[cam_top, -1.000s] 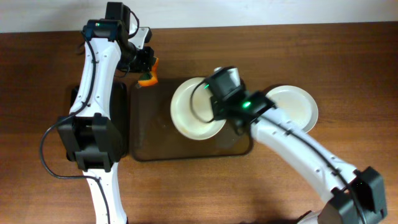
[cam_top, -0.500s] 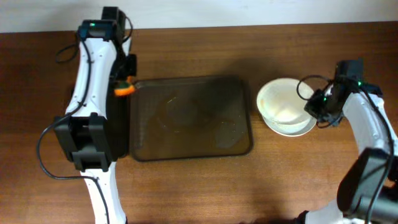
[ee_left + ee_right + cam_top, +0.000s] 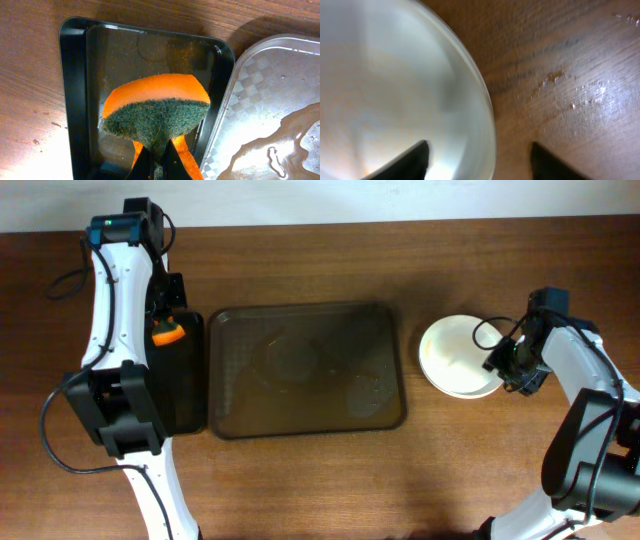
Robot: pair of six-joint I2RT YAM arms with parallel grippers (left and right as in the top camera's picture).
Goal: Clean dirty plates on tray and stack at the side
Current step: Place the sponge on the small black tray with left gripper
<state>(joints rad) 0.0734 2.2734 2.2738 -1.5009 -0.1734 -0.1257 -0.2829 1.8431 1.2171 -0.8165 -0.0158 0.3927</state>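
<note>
The plates [image 3: 455, 356] sit stacked on the table to the right of the tray [image 3: 300, 370], and the top one looks white and clean. The brown tray holds no plates, only a film of water [image 3: 280, 135]. My right gripper [image 3: 506, 367] is at the stack's right edge. In the right wrist view its jaws [image 3: 480, 165] stand open astride the top plate's rim [image 3: 485, 115], one finger over the plate and one over the wood. My left gripper [image 3: 159, 162] is shut on an orange sponge with a green scouring face [image 3: 157, 110], holding it over a black tray [image 3: 75, 100].
The narrow black tray [image 3: 185, 395] lies against the brown tray's left side. Water drops [image 3: 590, 95] mark the wood right of the stack. The back edge of the table runs along the top of the overhead view.
My right arm carried a plate from the tray onto the stack at the right and opened its jaws. My left arm drew the sponge back over the black tray.
</note>
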